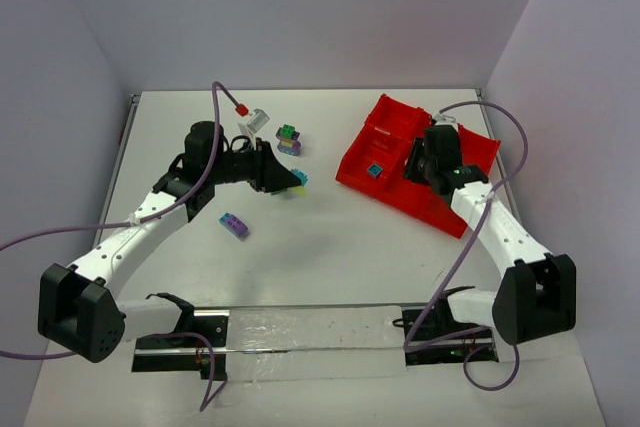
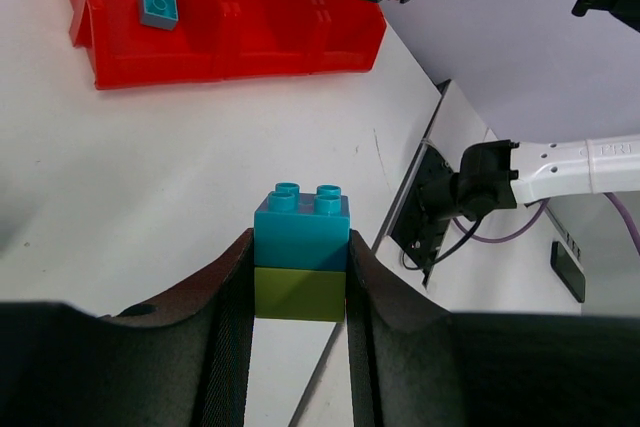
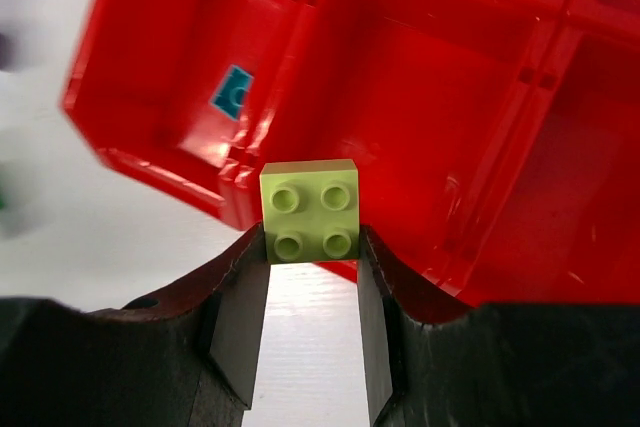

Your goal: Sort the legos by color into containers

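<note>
My left gripper [image 1: 294, 181] [image 2: 300, 259] is shut on a two-brick stack, a teal lego [image 2: 301, 227] on top of a yellow-green one [image 2: 300, 294], held above the table left of the tray. My right gripper [image 1: 424, 163] [image 3: 312, 239] is shut on a single yellow-green lego [image 3: 311, 210], studs facing the camera, over the red tray [image 1: 388, 119] [image 3: 450, 97]. A teal lego [image 1: 375, 170] [image 2: 158, 5] [image 3: 233, 92] lies in the tray's left compartment. On the table sit a green-and-purple clump [image 1: 289, 139] and a purple-and-teal clump [image 1: 234, 225].
A small clear piece with a red cap [image 1: 250, 117] is the camera on my left wrist. The tray [image 2: 200, 67] sits tilted at the right rear. White walls close the table on three sides. A clear strip runs between the arm bases along the near edge.
</note>
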